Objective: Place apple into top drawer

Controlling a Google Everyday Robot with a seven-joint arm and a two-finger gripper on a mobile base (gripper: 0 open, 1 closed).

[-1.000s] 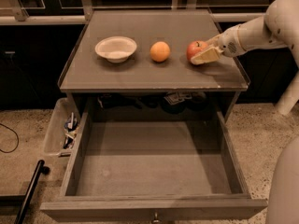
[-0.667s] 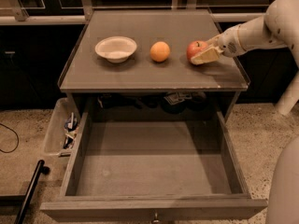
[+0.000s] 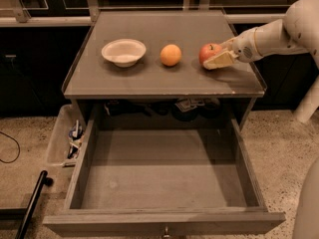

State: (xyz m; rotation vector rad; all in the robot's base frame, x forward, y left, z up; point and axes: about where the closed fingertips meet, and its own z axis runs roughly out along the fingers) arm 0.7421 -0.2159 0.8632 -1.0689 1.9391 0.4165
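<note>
Sitting on the right part of the cabinet top [image 3: 149,81], the apple [image 3: 207,51] has my gripper [image 3: 216,57] right against it, reaching in from the right; I cannot tell whether it is grasping the fruit. Left of the apple lie an orange [image 3: 171,55] and a white bowl [image 3: 123,52]. Nearer and lower, the top drawer [image 3: 164,180] stands pulled out. A clear plastic bin [image 3: 56,144] sits to its left.

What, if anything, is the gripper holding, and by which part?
Cannot be told: the gripper sits against the apple, at its right side, on the tabletop.
</note>
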